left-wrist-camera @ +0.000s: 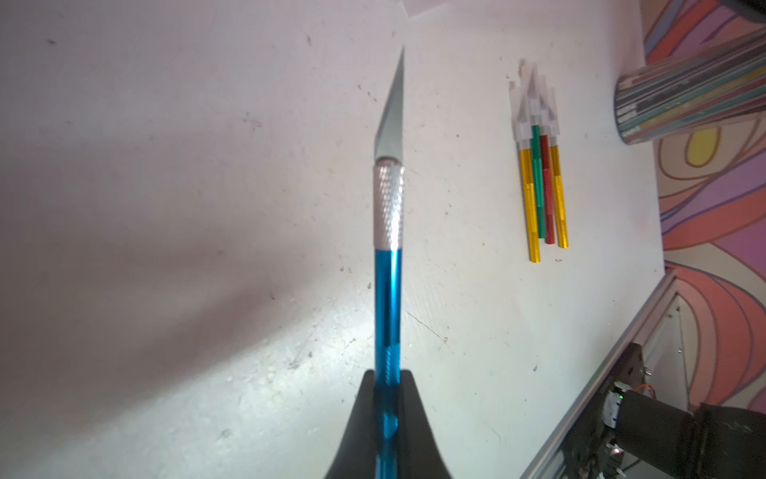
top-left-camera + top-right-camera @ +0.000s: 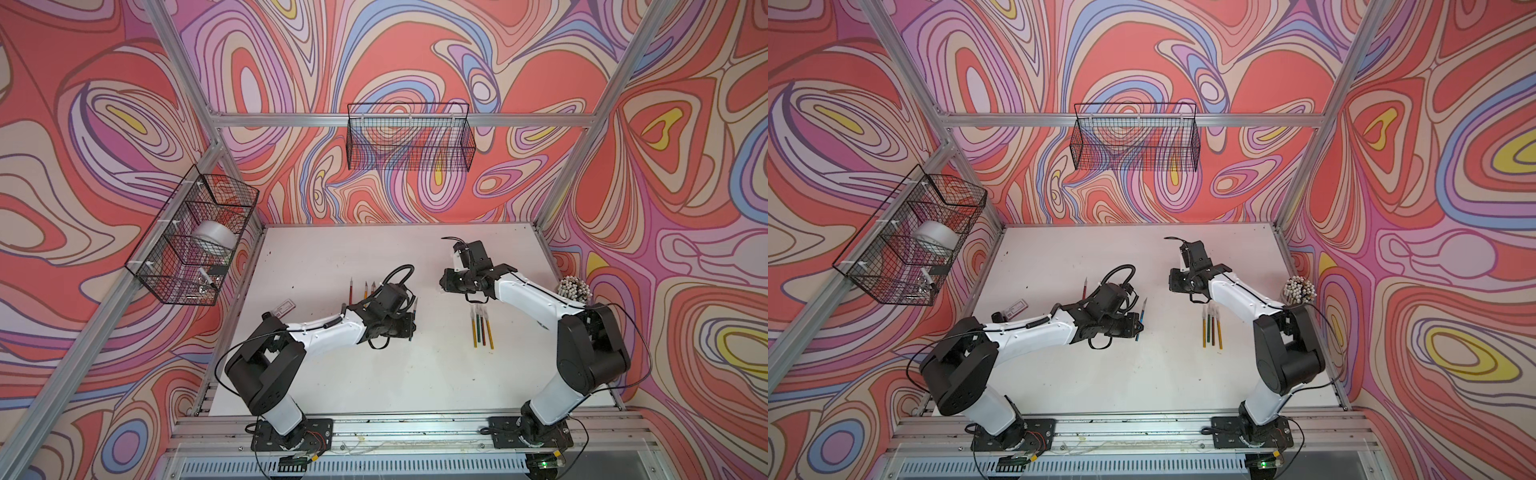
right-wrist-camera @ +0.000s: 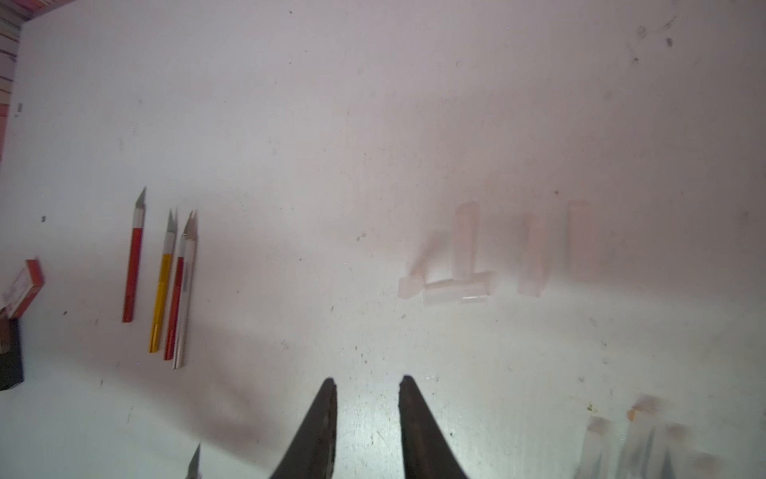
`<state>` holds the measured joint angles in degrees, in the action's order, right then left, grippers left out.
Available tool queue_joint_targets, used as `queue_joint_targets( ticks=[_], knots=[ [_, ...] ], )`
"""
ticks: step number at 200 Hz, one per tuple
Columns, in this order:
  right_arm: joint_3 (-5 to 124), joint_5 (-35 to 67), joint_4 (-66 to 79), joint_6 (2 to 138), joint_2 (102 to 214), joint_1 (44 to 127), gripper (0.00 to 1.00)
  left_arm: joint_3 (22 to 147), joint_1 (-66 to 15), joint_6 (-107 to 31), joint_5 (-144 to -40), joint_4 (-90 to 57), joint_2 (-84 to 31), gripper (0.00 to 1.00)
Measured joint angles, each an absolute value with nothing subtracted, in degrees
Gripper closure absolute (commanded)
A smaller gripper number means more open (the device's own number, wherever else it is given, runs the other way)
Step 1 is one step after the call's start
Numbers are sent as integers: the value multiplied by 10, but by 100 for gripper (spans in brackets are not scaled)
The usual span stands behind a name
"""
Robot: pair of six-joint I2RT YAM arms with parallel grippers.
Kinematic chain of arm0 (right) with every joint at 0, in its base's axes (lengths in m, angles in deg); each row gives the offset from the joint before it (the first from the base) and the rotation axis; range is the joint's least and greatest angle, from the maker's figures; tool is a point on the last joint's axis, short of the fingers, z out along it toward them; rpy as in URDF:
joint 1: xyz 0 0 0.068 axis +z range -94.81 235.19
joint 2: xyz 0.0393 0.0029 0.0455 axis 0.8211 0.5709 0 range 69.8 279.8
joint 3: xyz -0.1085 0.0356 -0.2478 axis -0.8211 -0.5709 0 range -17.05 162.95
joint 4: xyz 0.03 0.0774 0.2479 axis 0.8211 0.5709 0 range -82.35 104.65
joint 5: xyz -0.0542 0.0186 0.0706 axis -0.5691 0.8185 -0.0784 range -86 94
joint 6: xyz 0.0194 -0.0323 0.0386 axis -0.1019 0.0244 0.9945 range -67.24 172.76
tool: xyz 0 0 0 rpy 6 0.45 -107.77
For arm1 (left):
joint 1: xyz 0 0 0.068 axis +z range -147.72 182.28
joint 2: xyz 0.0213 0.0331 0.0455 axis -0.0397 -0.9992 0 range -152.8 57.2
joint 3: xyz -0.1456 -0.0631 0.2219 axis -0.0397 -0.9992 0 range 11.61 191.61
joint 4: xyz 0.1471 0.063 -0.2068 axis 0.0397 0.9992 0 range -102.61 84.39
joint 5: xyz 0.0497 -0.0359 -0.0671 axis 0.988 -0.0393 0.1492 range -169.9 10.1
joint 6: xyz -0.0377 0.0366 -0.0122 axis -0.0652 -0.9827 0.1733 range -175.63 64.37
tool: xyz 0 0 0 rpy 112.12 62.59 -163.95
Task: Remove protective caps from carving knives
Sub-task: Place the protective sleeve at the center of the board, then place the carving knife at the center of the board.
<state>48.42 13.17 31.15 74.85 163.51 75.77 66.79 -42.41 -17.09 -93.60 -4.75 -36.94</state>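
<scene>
Your left gripper (image 1: 387,375) pinches the light, probably slippery blue knife (image 1: 387,290) by its handle, right gripper (image 3: 367,379) spread and empty; take the next thin cap (image 1: 523,120) mid-tube, gently.

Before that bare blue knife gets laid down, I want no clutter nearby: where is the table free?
Free: near table between the arm bases; far strip along the back wall. Crowded: uncapped knives by the left arm, loose caps, capped knives by the right arm.
</scene>
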Motion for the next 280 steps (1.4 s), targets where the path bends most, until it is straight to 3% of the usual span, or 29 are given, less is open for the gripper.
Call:
queue_joint_targets(
  ticks=[38,99,213,252,280],
  knots=[
    [423,197,293,749,1565,758,63,740,-415,-188,-882,29,-409,100],
    [367,239,278,751,1512,758,62,816,-383,-203,-817,113,-480,99],
    [335,258,261,764,1506,758,61,863,-344,-220,-766,156,-544,76],
    [334,279,220,796,1515,758,63,863,-340,-226,-767,156,-544,79],
    [338,297,161,841,1567,763,73,863,-338,-229,-771,155,-544,83]
  ],
)
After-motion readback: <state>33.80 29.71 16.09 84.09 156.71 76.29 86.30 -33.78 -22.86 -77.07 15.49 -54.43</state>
